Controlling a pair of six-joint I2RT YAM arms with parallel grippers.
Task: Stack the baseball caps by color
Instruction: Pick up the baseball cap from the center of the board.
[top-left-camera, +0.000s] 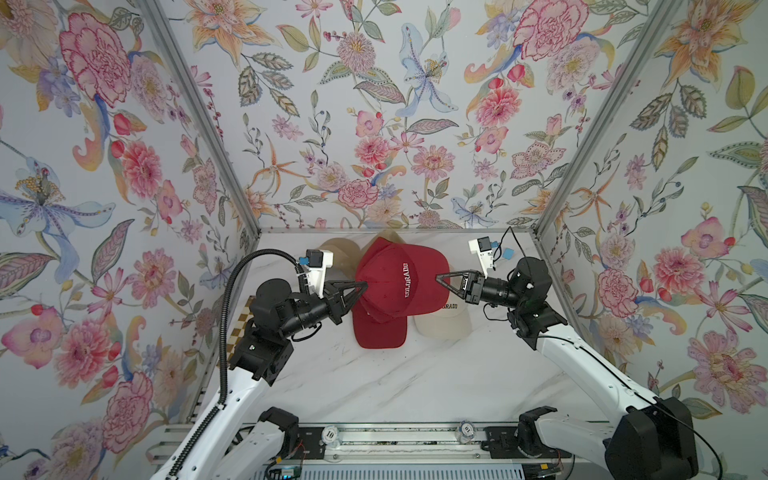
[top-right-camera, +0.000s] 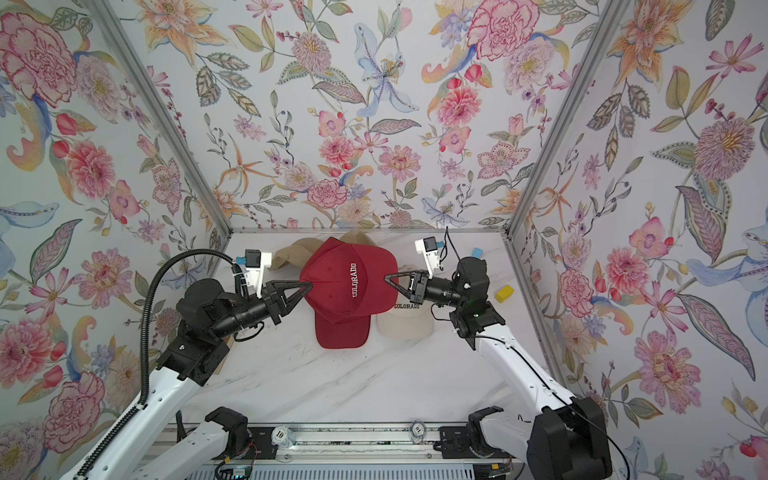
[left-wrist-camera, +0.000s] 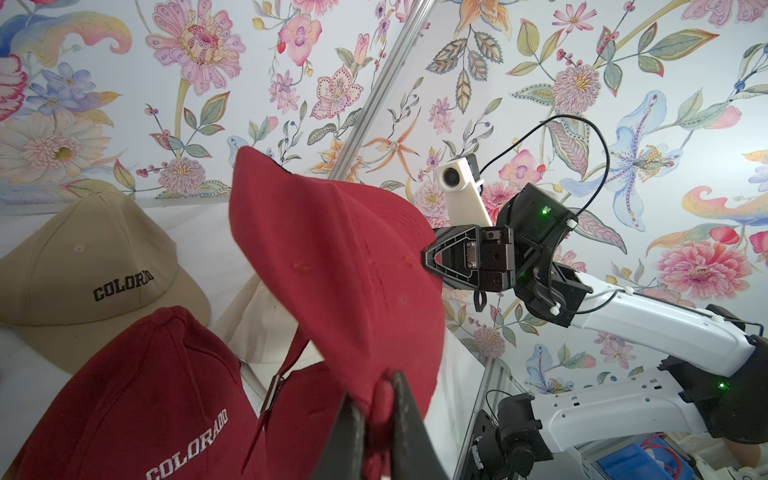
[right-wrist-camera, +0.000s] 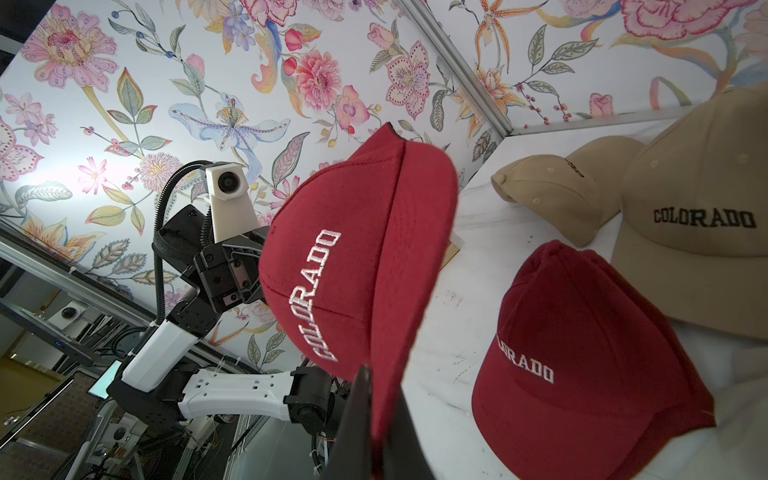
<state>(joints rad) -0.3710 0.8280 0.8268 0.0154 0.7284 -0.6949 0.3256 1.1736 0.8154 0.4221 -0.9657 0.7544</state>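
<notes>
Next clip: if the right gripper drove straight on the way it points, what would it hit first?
The right gripper pinches the raised red cap; pushing on, it meets that cloth first, then likely the left gripper facing it, though depth is unclear.

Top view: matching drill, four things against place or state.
1. raised dark red cloth cap
2. cream cloth cap
3. small yellow block
4. left gripper

a. shut on the red cap's edge
b. on the white marble table, clear of all caps
c. off the table, white lettering up
d. on the table, partly hidden by the red cap

Pairs: 1-c, 2-d, 3-b, 4-a
</notes>
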